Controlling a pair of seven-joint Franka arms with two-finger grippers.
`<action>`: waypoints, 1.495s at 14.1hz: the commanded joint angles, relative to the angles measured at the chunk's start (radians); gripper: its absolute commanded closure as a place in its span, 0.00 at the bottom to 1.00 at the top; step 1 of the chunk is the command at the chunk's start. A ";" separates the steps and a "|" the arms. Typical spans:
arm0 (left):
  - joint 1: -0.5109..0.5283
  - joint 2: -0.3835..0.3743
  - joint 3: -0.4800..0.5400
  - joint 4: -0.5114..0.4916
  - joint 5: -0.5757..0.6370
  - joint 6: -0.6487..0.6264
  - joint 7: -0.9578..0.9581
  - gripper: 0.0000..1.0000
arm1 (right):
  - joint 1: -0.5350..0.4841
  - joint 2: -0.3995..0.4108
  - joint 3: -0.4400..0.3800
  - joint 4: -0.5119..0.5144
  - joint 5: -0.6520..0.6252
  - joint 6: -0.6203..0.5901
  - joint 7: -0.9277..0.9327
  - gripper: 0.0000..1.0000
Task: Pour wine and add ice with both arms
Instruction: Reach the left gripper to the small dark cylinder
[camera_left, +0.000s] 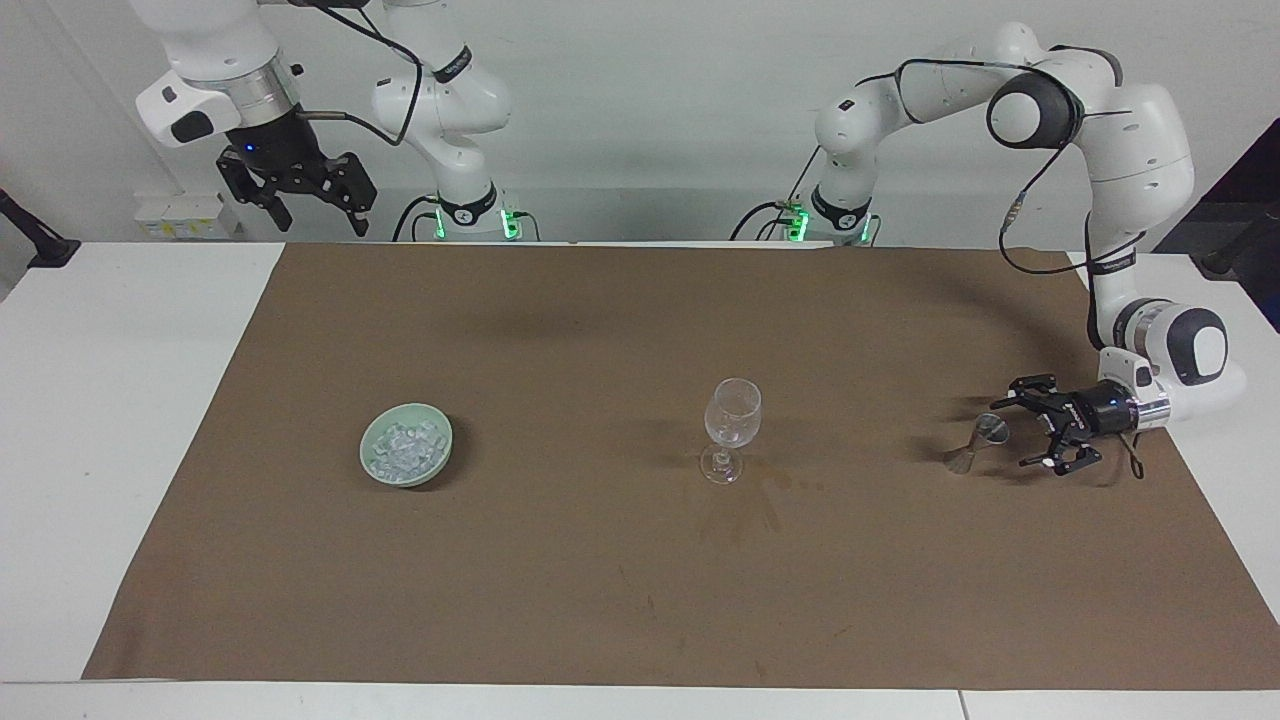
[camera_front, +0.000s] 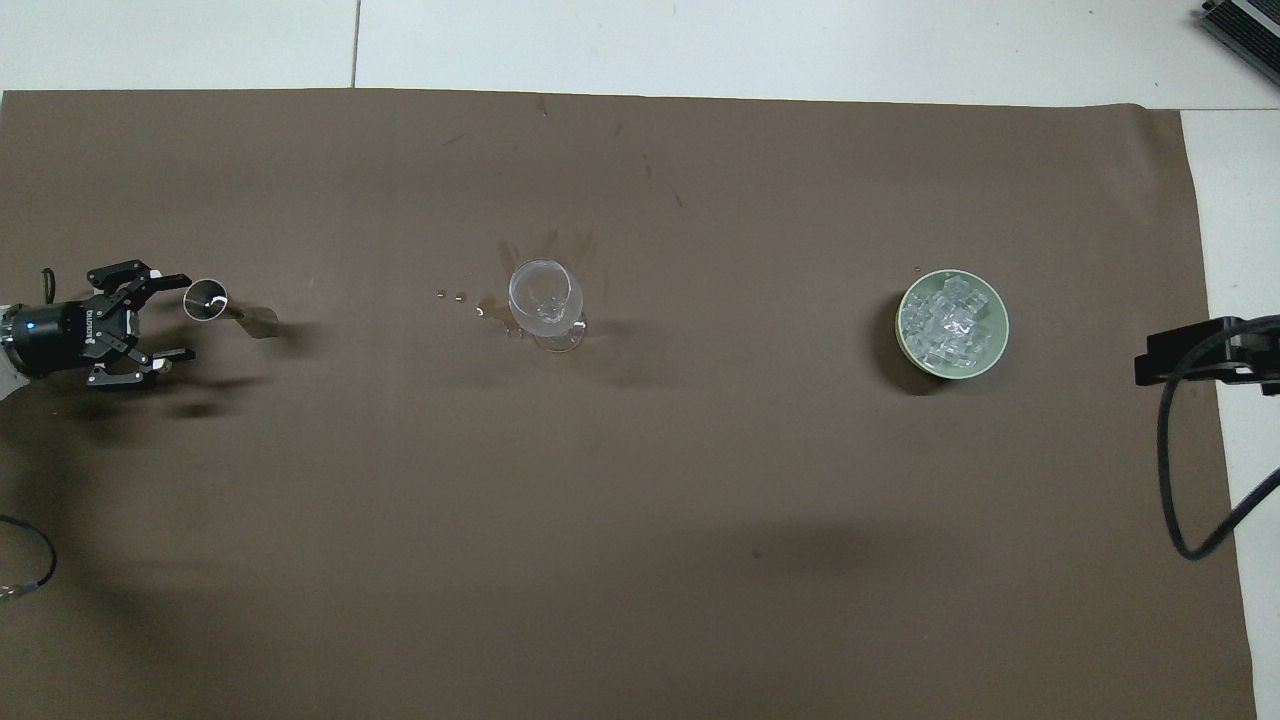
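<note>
Standing upright near the middle of the brown mat (camera_left: 640, 600): a clear wine glass (camera_left: 732, 425), foot on the mat, bowl seemingly without wine. Lying close to its foot, toward the left arm's end: a few small wet spots (camera_front: 450, 296) and a faint stain on the mat.

Toward the right arm's end of the table, well apart from the glass: a pale green bowl (camera_left: 372, 460) on the mat, filled with the ice (camera_left: 405, 449), many small clear cubes in a heap.

Toward the left arm's end: a small metal jigger (camera_left: 978, 440), upright on the mat. Reaching low and sideways just beside it: the left gripper (camera_left: 1022, 430), fingers spread wide, one fingertip (camera_front: 178, 279) very close to the jigger's rim, the second one nearer to the robots. Touching or not, impossible to tell; nothing held between the fingers.

Hanging high in the air over the mat at the right arm's end: the right gripper (camera_left: 315, 208), pointing down, fingers apart and holding nothing. Waiting there, well apart from the bowl of ice.
</note>
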 joint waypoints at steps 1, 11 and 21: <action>-0.002 0.014 -0.011 -0.022 -0.031 -0.014 0.029 0.01 | -0.009 -0.015 -0.002 -0.013 0.026 0.000 -0.019 0.00; -0.018 0.023 -0.014 -0.053 -0.069 0.001 0.041 0.10 | -0.009 -0.015 -0.002 -0.013 0.026 0.000 -0.021 0.00; -0.045 0.033 -0.014 -0.066 -0.094 0.004 0.064 0.25 | -0.009 -0.015 -0.002 -0.013 0.026 0.000 -0.019 0.00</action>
